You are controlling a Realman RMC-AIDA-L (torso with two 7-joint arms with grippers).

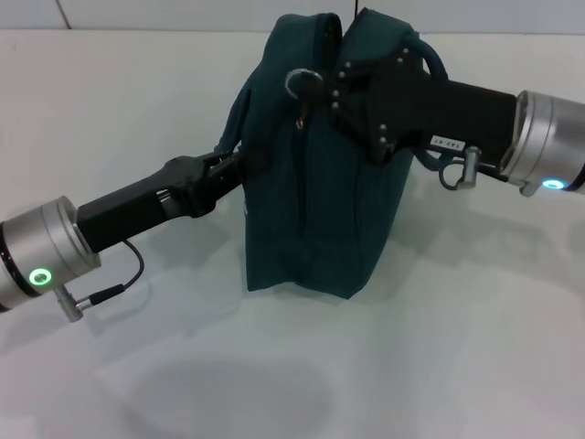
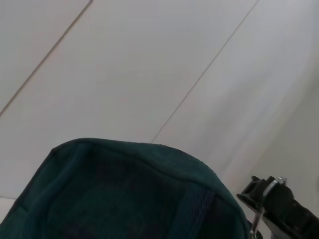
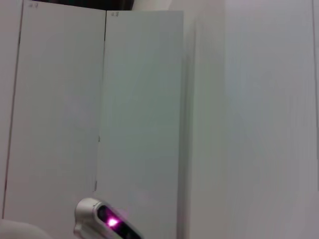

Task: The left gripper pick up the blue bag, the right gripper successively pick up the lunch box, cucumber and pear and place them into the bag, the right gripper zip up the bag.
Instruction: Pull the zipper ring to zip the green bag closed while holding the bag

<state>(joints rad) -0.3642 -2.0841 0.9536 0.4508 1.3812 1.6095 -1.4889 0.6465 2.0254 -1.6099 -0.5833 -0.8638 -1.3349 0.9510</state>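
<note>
The blue bag [image 1: 320, 192] hangs upright above the white table in the middle of the head view. My left gripper [image 1: 230, 166] reaches in from the left and is shut on a handle strap at the bag's left side. My right gripper [image 1: 331, 90] comes in from the right over the bag's top, its fingers closed at the ring zip pull [image 1: 300, 82], which stands up at its tip. The bag's teal top [image 2: 124, 199] fills the lower left wrist view, with the right gripper [image 2: 276, 204] beside it. The lunch box, cucumber and pear are out of view.
The white table [image 1: 439, 347] surrounds the bag. A grey wall edge runs along the table's back [image 1: 164, 14]. The right wrist view shows only pale wall panels [image 3: 139, 109] and a silver part with a pink light [image 3: 102, 216].
</note>
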